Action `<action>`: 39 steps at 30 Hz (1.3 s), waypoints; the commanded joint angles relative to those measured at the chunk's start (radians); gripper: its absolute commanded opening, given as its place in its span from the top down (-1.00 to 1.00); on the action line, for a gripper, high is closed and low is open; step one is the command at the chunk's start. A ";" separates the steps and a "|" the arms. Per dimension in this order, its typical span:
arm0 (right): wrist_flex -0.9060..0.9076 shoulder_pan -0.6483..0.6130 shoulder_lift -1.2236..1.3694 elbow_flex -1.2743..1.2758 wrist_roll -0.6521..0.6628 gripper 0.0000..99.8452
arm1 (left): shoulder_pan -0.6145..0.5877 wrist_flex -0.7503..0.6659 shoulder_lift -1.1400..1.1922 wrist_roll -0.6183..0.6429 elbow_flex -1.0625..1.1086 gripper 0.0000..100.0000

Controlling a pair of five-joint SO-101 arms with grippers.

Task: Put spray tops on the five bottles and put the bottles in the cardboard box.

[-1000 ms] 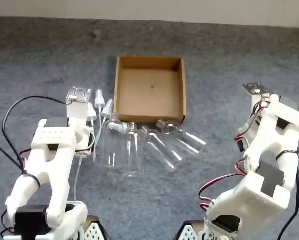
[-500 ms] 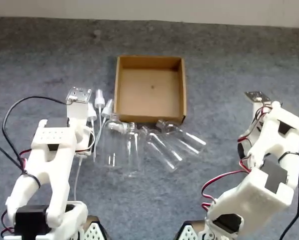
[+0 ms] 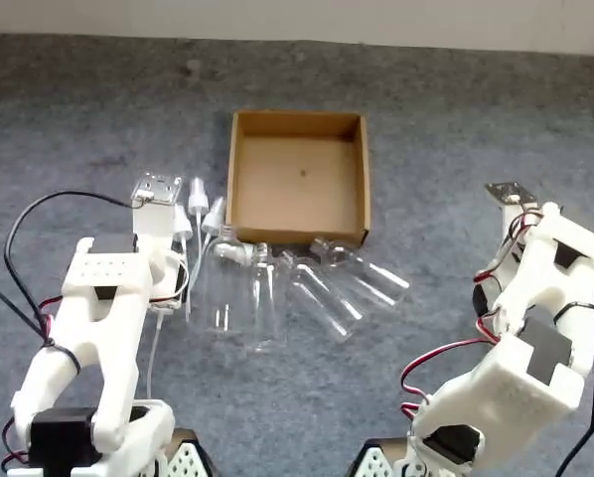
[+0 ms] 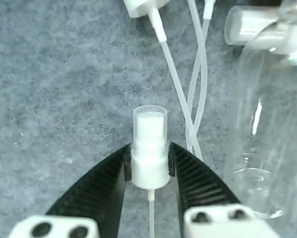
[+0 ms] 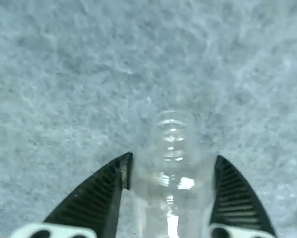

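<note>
Your left gripper (image 4: 148, 159) is clamped snugly on a white spray top (image 4: 148, 141), jaws pinching its body and its dip tube (image 4: 150, 218) trailing back toward the wrist. On the other side, your right gripper (image 5: 171, 166) is still closing its widely spread jaws around a clear bottle (image 5: 172, 198), its threaded neck open and pointing out over the grey cloth (image 5: 64, 74), with no top on it. So you've got a top in hand and a bottle nearly so, but well apart: in the high view the arms sit at opposite sides of the table. Moving outward, more loose spray tops (image 3: 200, 199) lie just beside the left gripper. Four more bottles (image 3: 322, 298) lie on their sides in a row just in front of the cardboard box (image 3: 297, 184), and none looks capped as far as I can tell. The box has nothing inside. By my reckoning you're at the very start: no bottle fitted, none boxed, the first pairing not yet made, all five to go.
</note>
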 commanded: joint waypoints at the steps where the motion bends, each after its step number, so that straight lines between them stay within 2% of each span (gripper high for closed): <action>1: -0.007 0.002 -0.024 -0.008 0.011 0.99 | -0.001 -0.012 -0.036 -0.005 -0.004 0.99; 7: 0.200 -0.059 -0.133 -0.188 -0.109 0.99 | -0.002 -0.011 -0.047 0.000 -0.015 0.99; 12: 0.363 -0.237 -0.334 -0.344 -0.249 0.99 | -0.002 0.018 -0.048 0.002 -0.142 0.99; 16: 0.364 -0.426 -0.568 -0.392 -0.371 0.99 | -0.002 0.120 -0.048 0.003 -0.343 0.99; 19: 0.312 -0.576 -0.725 -0.349 -0.459 0.99 | -0.002 0.186 -0.053 0.021 -0.524 0.99; 21: 0.246 -0.668 -0.797 -0.278 -0.520 0.99 | -0.002 0.232 -0.082 0.094 -0.630 0.99; 25: 0.113 -0.814 -0.885 -0.087 -0.624 0.99 | 0.004 0.273 -0.219 0.163 -0.742 0.99; 27: 0.042 -0.885 -0.909 0.016 -0.637 0.99 | 0.004 0.272 -0.312 0.198 -0.743 0.99; 33: -0.114 -1.020 -1.013 0.249 -0.528 0.99 | 0.005 0.269 -0.564 0.242 -0.656 0.99; 37: -0.209 -1.118 -1.087 0.363 -0.629 0.99 | 0.001 0.173 -0.691 0.253 -0.599 0.99; 39: -0.306 -1.161 -1.121 0.476 -0.677 0.99 | 0.001 0.118 -0.757 0.315 -0.556 0.99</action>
